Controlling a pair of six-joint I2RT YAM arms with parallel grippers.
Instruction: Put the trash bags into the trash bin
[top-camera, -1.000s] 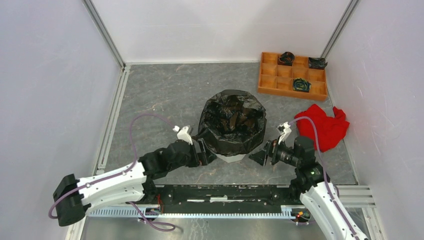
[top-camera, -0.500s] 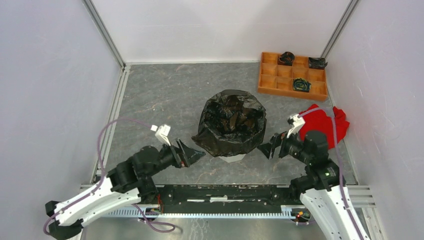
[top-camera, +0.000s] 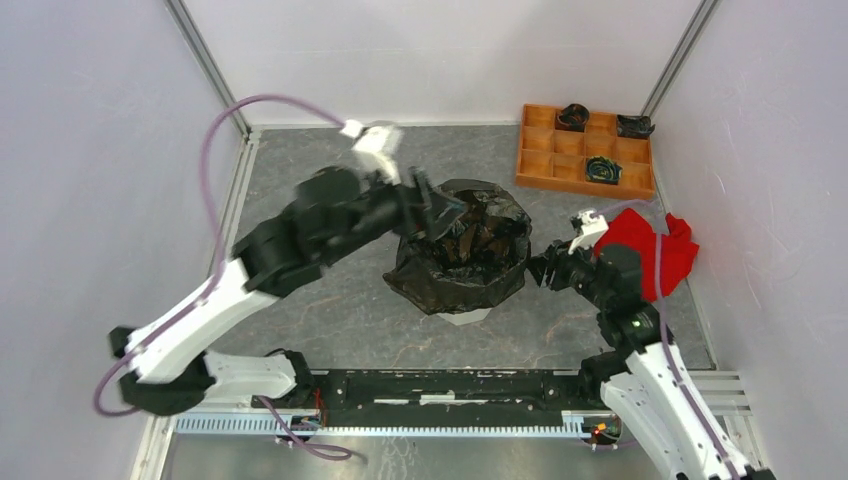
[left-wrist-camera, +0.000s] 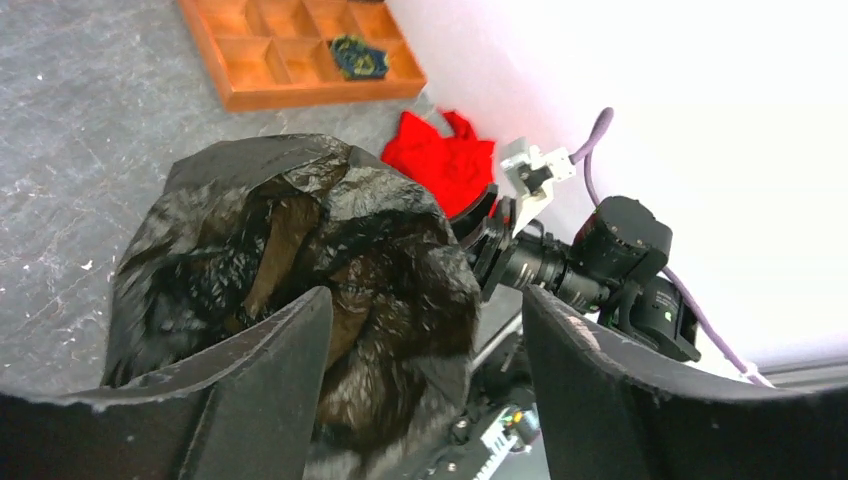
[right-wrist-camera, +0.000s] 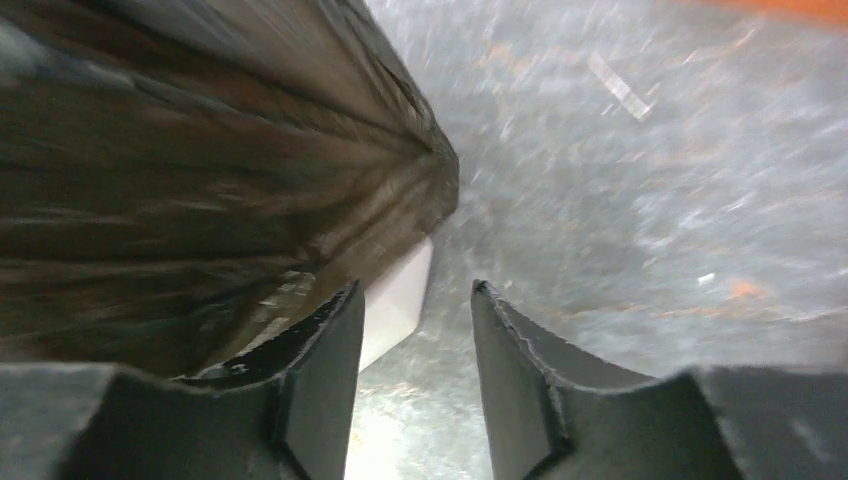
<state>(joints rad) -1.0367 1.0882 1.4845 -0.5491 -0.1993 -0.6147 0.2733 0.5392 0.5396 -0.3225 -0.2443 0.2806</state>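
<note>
A: While hanging over the far-left rim of the trash bags, left gripper set how?

B: Spread wide, nothing pinched. From the left wrist, one finger at either side of the glossy black film, well apart from each other.

A: And the trash bags themselves?

B: Draped over the trash bin in the middle of the table. Mouth open upward, wrinkled film sunk inside and spilling down the outside all round. Only a white sliver of the trash bin peeking out at the near edge. Same white corner visible from the right wrist, under the hem of the film.

A: Right gripper?

B: Low, just right of the film's skirt, pointing left at it. Fingers parted by a narrow gap, holding nothing. Touching the film or not: cannot tell.

A: Anything else around?

B: Orange tray at the far right, split into compartments. Dark bundles in three of them, two toward the far side and one nearer. Red cloth crumpled by the right wall, nearer than the orange tray and just right of the right arm.

A: Any writing to read?

B: Pale marks on the black base rail at the near edge, too small to make out.
</note>
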